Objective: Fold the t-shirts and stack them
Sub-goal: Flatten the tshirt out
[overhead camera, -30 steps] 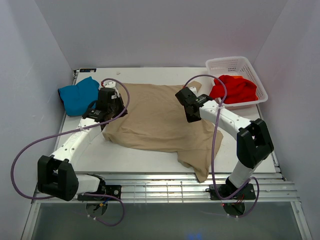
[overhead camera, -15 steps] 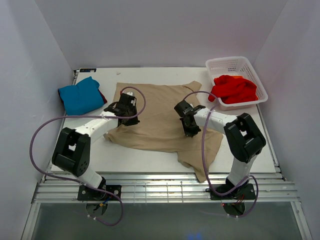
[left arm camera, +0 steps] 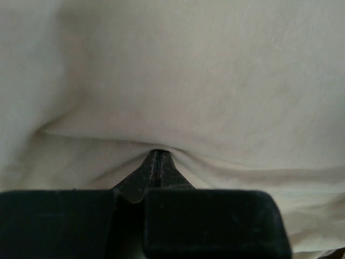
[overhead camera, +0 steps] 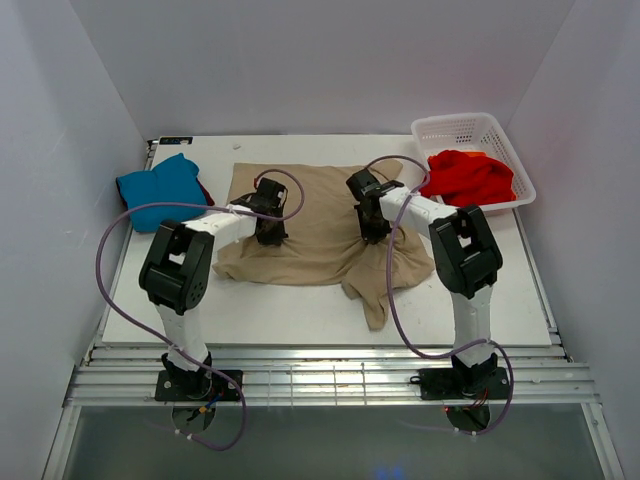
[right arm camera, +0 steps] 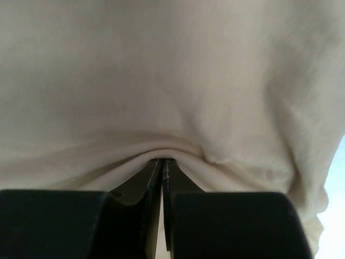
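Observation:
The tan-beige t-shirt (overhead camera: 320, 215) lies rumpled across the middle of the white table (overhead camera: 290, 310), one sleeve trailing toward the front edge. My left gripper (overhead camera: 271, 232) is shut on a fold of it on the left side. In the left wrist view the gripper's tips (left arm camera: 156, 154) pinch puckered tan cloth (left arm camera: 205, 81). My right gripper (overhead camera: 370, 230) is shut on the shirt's right side, its tips (right arm camera: 163, 161) buried in a ridge of the same cloth (right arm camera: 172, 75). A folded teal-blue t-shirt (overhead camera: 158, 190) sits at the left. A bright red t-shirt (overhead camera: 470, 177) fills the basket.
The white lattice basket (overhead camera: 455, 125) stands at the back right corner. A dark red edge (overhead camera: 206, 190) shows beside the teal shirt. Both arms reach in from the near edge, with purple cables looping over them. White walls enclose the table on three sides.
Both grippers have moved inward and toward the back, pulling the tan shirt's near part with them. The cloth that hung over the front edge now lies on the table.

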### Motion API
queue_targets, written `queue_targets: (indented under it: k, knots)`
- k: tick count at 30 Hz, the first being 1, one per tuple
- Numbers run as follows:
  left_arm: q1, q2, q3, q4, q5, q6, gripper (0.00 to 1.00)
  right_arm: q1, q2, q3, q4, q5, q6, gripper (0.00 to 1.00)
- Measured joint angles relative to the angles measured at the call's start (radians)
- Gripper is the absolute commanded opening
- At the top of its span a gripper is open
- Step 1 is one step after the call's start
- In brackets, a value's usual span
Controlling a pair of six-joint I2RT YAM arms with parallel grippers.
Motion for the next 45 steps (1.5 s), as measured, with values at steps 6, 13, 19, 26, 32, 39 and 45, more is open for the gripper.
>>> queue_targets:
  k: [6,13,19,26,32,39,45]
  knots:
    - [0.037,0.083,0.108,0.004,-0.008,0.012,0.00,-0.095,0.076,0.117,-0.004,-0.005,-0.039,0.08]
    - [0.097,0.131,0.183,-0.005,-0.051,0.036,0.00,-0.114,0.042,0.071,0.022,-0.003,-0.076,0.08]
    - [0.101,0.155,0.227,-0.030,-0.088,0.043,0.00,-0.079,-0.095,-0.091,0.013,-0.003,-0.079,0.08]
    - [0.072,-0.019,0.052,-0.017,-0.109,0.026,0.00,-0.035,-0.158,-0.182,0.040,-0.016,-0.066,0.08]
    - [0.053,-0.109,-0.024,0.001,-0.110,0.019,0.00,0.009,-0.170,-0.243,0.093,-0.018,-0.043,0.08]
    - [0.051,-0.080,-0.084,-0.024,-0.108,0.002,0.00,0.057,-0.226,-0.327,0.150,0.007,0.013,0.08]
    - [0.050,-0.089,-0.106,-0.029,-0.112,-0.024,0.00,0.152,-0.344,-0.465,0.138,0.015,0.109,0.08]
